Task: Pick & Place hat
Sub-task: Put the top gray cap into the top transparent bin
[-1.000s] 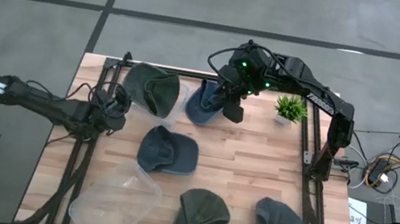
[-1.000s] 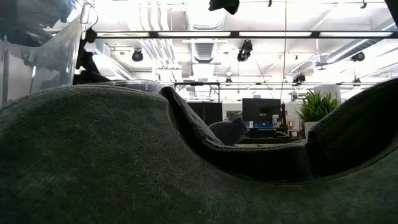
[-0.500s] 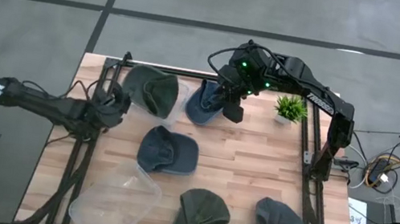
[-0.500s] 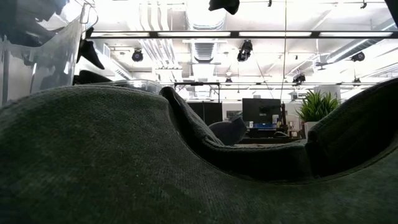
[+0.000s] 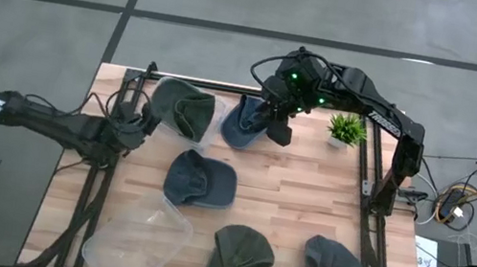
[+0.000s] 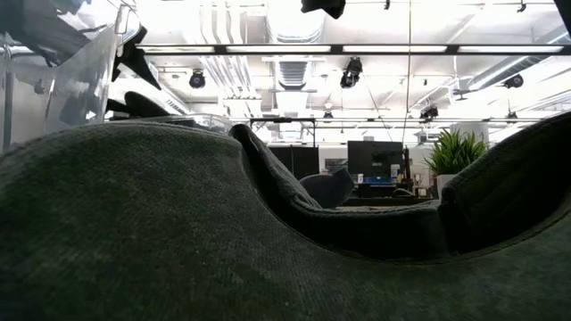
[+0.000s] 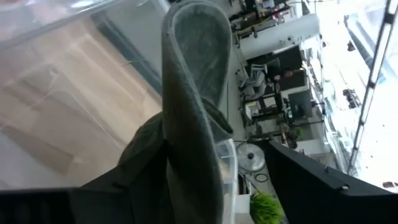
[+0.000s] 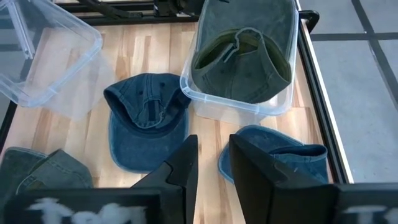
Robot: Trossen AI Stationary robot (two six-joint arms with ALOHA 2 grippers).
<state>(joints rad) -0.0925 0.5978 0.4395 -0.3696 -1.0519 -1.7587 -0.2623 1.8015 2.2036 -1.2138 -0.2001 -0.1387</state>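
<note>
Beside the bin, the left gripper is standing agape off the soft, dark green hat, best pinched by its stiffer brim.

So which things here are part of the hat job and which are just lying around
Job:
olive cloth cap in clear plastic bin
blue denim cap beside it
left gripper
right gripper

Lying about:
small potted green plant
empty clear plastic bin

Five hats lie on the desk; a green hat fills the far-left clear bin.
</note>
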